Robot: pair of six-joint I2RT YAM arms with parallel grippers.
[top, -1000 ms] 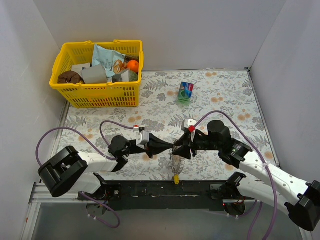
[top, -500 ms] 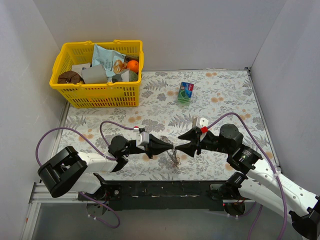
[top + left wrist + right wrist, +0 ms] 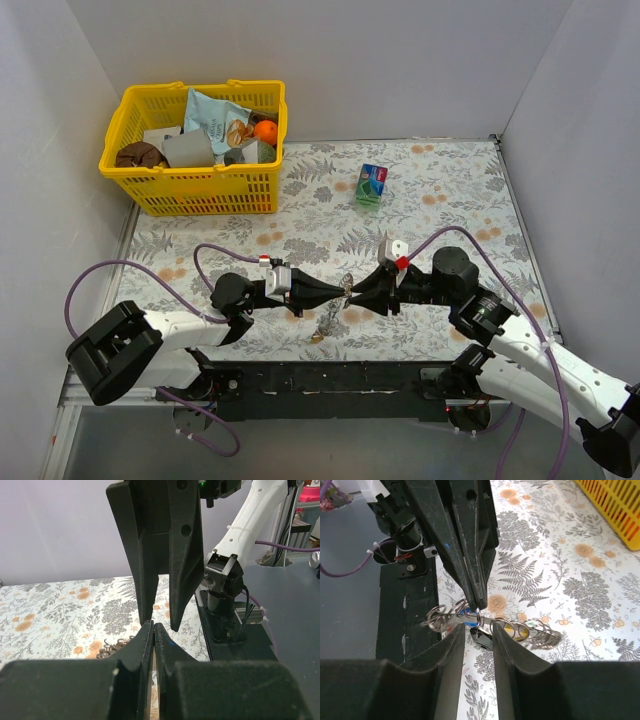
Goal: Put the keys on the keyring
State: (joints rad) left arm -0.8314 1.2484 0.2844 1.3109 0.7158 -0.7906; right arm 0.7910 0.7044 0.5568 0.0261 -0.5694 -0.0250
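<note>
- The left gripper (image 3: 341, 290) is pressed shut, its tips pinching the keyring (image 3: 439, 617).
- The keys (image 3: 508, 626) hang from that ring in the air, above the flowered tablecloth (image 3: 450, 190).
- The right gripper (image 3: 477, 630) meets it tip to tip with its jaws slightly spread. The bundle sits at their gap, but I cannot tell if it touches them.

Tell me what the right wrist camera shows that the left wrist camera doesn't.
Only the right wrist view: the keys' blue and yellow tags, the left gripper shut on the keyring, a yellow basket corner. Only the left wrist view: the right arm's base. Both: the floral tablecloth, the left gripper meeting the right gripper tip to tip.
</note>
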